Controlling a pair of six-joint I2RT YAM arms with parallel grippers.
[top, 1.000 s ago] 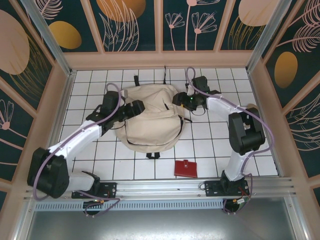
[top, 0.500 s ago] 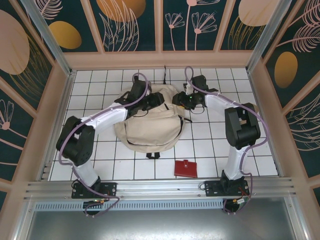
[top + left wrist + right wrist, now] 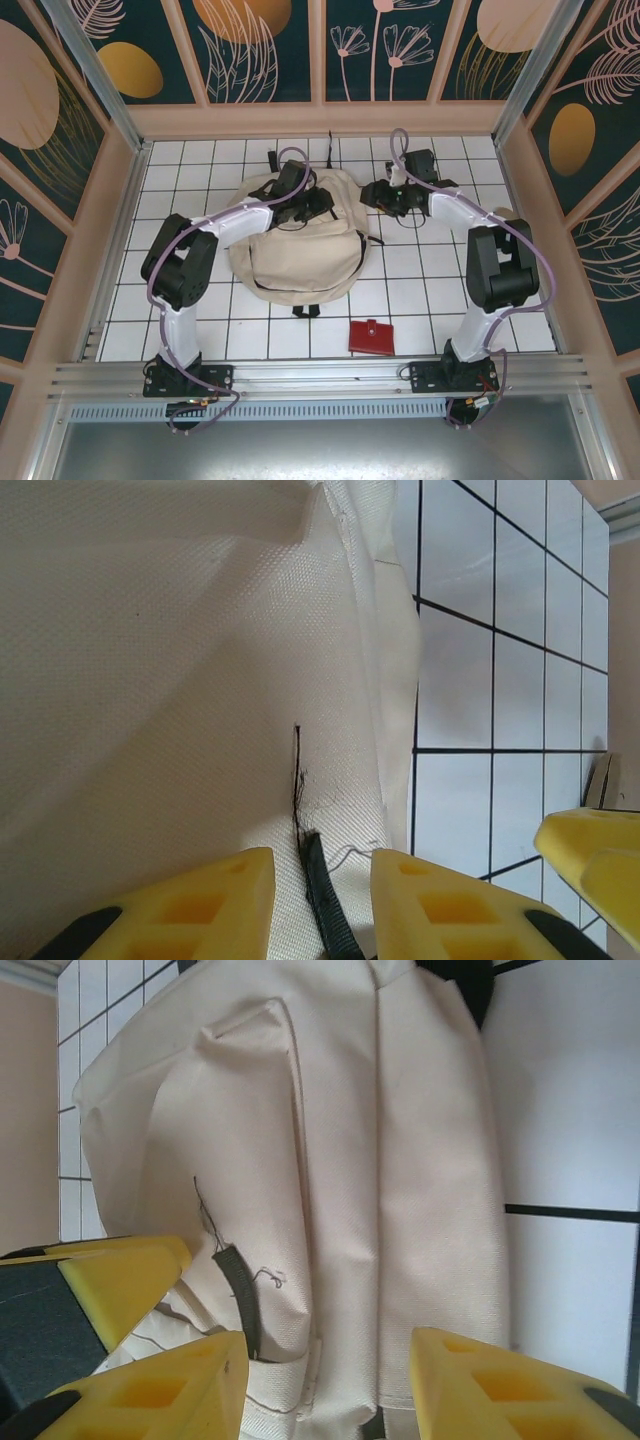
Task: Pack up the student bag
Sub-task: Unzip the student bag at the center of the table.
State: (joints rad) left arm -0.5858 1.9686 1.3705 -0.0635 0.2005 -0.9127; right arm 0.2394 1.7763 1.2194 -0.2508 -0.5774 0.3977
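The student bag (image 3: 300, 250) lies flat near the middle of the white-tiled bench (image 3: 430, 300), a big cream-coloured lump with a black strap end (image 3: 306, 311) poking out from its near edge. Both arms are bent in over its far end. The left pincer (image 3: 320, 870) sits right on top of the cloth, up by the bag's far right corner. Its two yellow fingers (image 3: 200, 905) stand only a narrow way apart, and a black pull tab (image 3: 325, 895) lies in the slot between them. From the wrist camera I can see a sliver of fabric on either side of that tab, so the fingers are not pinching it. The right pincer (image 3: 330, 1360) is just beside the bag's far right edge, facing the left one across the corner. Its fingers are a good deal wider apart, looking onto a fold of cream fabric, and I see nothing caught between them. A small red wallet (image 3: 372, 337) lies on the tiles by itself, well apart from the bag, towards the near edge on the right-hand side.
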